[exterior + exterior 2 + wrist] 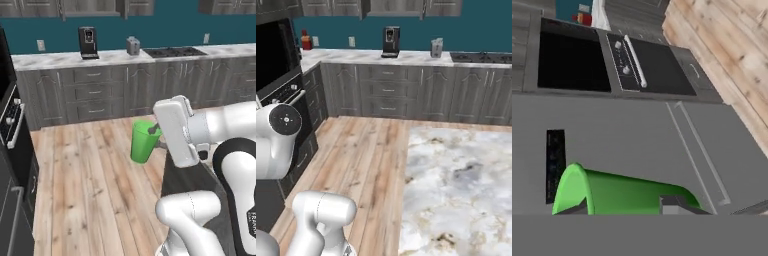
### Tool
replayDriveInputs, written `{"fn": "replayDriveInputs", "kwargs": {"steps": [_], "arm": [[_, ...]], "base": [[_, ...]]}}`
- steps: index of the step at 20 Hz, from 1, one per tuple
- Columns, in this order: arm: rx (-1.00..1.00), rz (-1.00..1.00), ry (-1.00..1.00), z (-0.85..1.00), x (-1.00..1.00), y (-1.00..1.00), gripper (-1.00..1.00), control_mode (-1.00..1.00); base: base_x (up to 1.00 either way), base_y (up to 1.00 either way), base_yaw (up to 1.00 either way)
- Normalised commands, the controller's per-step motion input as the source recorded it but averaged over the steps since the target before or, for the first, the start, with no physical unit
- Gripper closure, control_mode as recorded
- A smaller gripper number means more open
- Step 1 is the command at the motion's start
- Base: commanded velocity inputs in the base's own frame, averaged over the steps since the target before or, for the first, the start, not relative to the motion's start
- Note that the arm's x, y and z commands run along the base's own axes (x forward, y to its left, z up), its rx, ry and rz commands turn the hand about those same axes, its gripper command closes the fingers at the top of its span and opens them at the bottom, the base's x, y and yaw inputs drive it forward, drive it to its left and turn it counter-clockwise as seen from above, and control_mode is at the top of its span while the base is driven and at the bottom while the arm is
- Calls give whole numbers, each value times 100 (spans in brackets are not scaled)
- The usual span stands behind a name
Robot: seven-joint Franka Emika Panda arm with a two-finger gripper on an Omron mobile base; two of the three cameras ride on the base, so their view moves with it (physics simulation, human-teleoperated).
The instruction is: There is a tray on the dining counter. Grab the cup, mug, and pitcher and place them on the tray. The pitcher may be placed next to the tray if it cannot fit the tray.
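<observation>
One bright green tapered cup (143, 141), handleless, pinched at its rim by the fingers (153, 129).

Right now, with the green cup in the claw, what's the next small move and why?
Probably swing the arm right, toward the white-grey marble dining counter. The bright green tapered cup hangs in the claw, gripped at its rim, out over the wooden floor rather than over the slab. No blue tray is in sight yet, so bring the cup over the counter first, then find the tray.
</observation>
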Motion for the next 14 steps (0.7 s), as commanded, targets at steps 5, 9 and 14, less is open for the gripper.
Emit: {"fn": "replayDriveInputs", "kwargs": {"steps": [5, 9, 14], "arm": [[0, 0, 0, 0, 0, 0, 100, 100], [0, 0, 0, 0, 0, 0, 100, 100], [0, 0, 0, 0, 0, 0, 100, 100]], "base": [[-100, -46, 3], [-100, -59, 2], [-100, -69, 2]]}}
